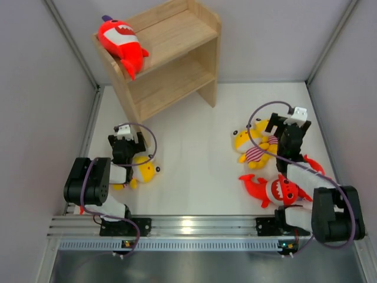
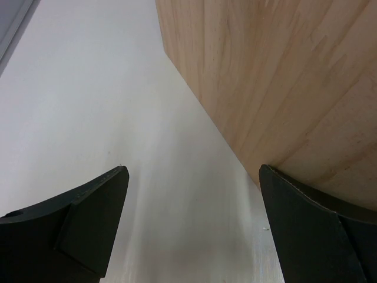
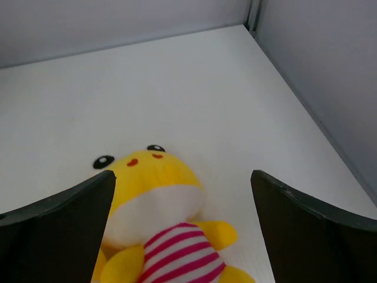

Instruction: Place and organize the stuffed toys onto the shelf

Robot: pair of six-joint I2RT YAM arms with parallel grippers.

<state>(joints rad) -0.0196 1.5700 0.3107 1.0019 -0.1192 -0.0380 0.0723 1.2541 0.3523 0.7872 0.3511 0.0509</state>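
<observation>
I can read no writing anywhere. The light natural-wood shelf (image 2: pixel 283 88) just ahead and to the right of my left claw (image 2: pixel 191 177) shows bare grain. The yellow plush in a red-and-white striped shirt (image 3: pixel 159 194) just ahead of my right claw (image 3: pixel 182 174) shows only stripes.

White table (image 1: pixel 194 118) — light wooden two-tier shelf (image 1: pixel 177 29) standing at far left, turned at an angle. On its top tier, left end: red shark plush (image 1: pixel 121 41), tail drooping over the front edge.

Directly on table:
- near left: lone yellow plush (image 1: pixel 144 171), partly hidden
- right: two striped-shirt yellow plushes (image 1: pixel 253 154), touching
- just nearer: second red shark plush (image 1: pixel 274 190), mouth up
- beside it: third red shark (image 1: pixel 313 165), mostly hidden
</observation>
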